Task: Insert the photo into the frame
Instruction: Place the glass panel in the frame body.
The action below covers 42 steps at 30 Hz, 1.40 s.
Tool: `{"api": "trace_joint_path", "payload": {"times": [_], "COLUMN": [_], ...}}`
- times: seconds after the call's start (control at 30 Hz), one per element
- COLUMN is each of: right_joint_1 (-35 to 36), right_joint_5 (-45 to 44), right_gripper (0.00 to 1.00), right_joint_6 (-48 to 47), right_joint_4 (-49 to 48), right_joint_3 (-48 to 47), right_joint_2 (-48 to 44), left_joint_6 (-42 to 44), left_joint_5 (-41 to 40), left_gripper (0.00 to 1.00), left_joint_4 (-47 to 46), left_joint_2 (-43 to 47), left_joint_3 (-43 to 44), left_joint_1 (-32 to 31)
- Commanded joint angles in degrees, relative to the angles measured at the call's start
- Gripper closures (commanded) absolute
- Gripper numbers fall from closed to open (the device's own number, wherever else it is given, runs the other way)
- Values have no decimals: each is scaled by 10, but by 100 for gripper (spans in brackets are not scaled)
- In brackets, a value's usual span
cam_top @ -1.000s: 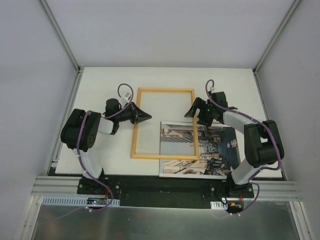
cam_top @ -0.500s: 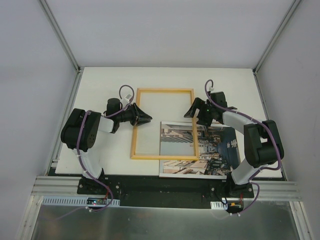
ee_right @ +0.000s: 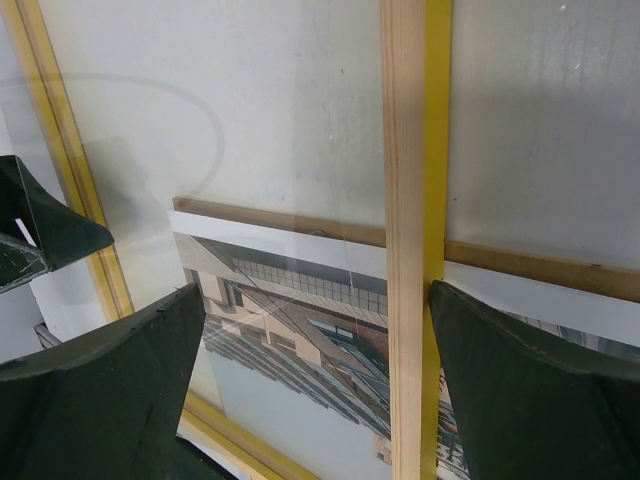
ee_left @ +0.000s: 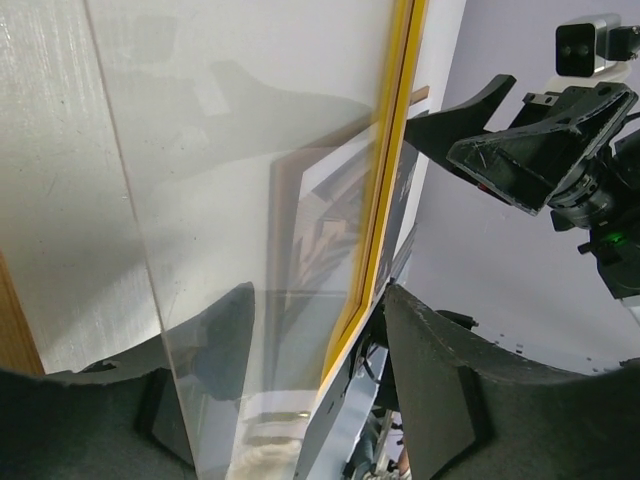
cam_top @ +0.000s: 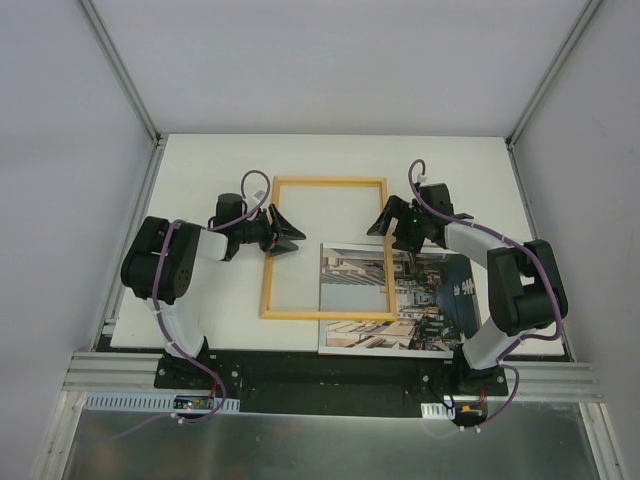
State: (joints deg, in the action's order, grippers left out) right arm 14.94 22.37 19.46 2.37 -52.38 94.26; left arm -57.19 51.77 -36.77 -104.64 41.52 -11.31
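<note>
Two robot arms flank a thin rectangular picture frame (cam_top: 330, 181), light wood on its upward face and bright yellow along its edge. It rests in the middle of the white desk (cam_top: 205, 165), with a clear pane (ee_left: 200, 150) filling its opening. The left pincer (ee_left: 318, 290) reaches in from the left across the frame's left rail, toward the rail's far half. Its two dark fingers stand partly spread, and in the left wrist view the pane and a yellow edge of the frame run up between them. Whether either finger touches the frame cannot be told. The right pincer (ee_right: 318, 290) hangs over the far half of the right rail with its jaws spread wide. The wood-and-yellow rail passes between the fingers, close beside one finger (ee_right: 540, 400) and well apart from the other, and neither is pinching it. The large rectangular paper print of a city street with tall buildings and blue sky (cam_top: 430, 310) lies picture side up at the near right of the desk. Its left part sits beneath the frame's near right corner, where the buildings show through the pane, while its right part and near edge lie outside the frame.
</note>
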Motion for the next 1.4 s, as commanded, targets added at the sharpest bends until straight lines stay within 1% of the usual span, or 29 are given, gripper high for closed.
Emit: {"api": "trace_joint_path", "payload": {"times": [0.0, 0.23, 0.33, 0.9, 1.37], "right_joint_1": [6, 6, 6, 8, 9], "right_joint_5": [10, 12, 12, 12, 12], "right_gripper": [4, 4, 4, 4, 4], "right_joint_6": [-3, -2, -3, -2, -3], "right_joint_4": [-2, -1, -2, -1, 1], "right_joint_3": [-17, -17, -18, -18, -18], "right_joint_2": [-14, -14, -14, -14, -16], "left_joint_6": [39, 76, 95, 180, 229], "left_joint_5": [-8, -24, -36, -112, -191], "left_gripper": [44, 36, 35, 33, 32], "left_joint_4": [42, 116, 153, 328, 429], "left_joint_2": [33, 51, 60, 101, 145], "left_joint_3": [23, 42, 51, 89, 95], "left_joint_1": [-6, -6, -6, -6, -4]}}
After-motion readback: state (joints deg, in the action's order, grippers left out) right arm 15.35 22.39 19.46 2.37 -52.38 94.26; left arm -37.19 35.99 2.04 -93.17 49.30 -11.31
